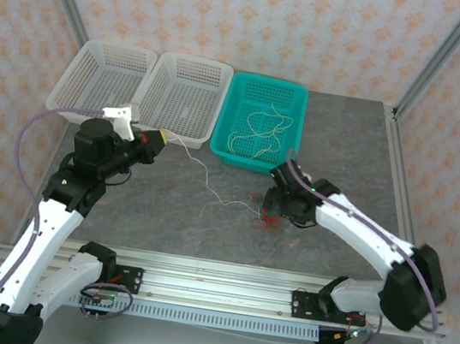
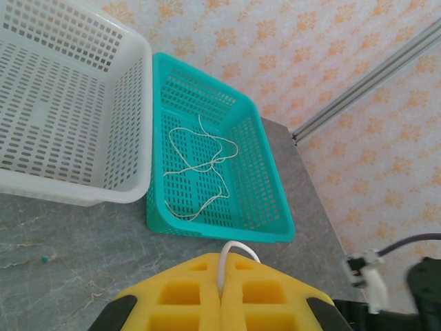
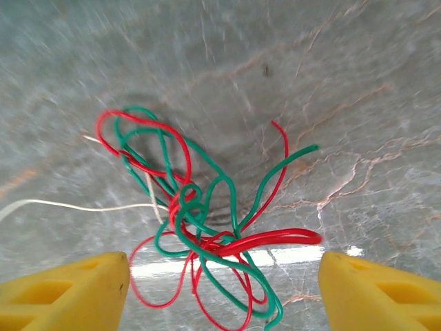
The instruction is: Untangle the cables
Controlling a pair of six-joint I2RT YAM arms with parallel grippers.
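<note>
We see left tool clamped shut on thin cream-white wire, prob. to pull it clear of the knot. Right tool spread wide, empty, just above tangled thin red and dark-green wires on grey marbled surface, btwn its fingers, likely to pin them.

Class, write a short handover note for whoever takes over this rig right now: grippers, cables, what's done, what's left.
Left gripper: shut on a thin cream-white wire trailing across the grey table toward the tangle.
Right gripper: open, above the knot of red and dark green wires on the table.
Done: loose cream-white wires lie in the teal plastic basket.
Left: free the held wire, separate red from green.
</note>
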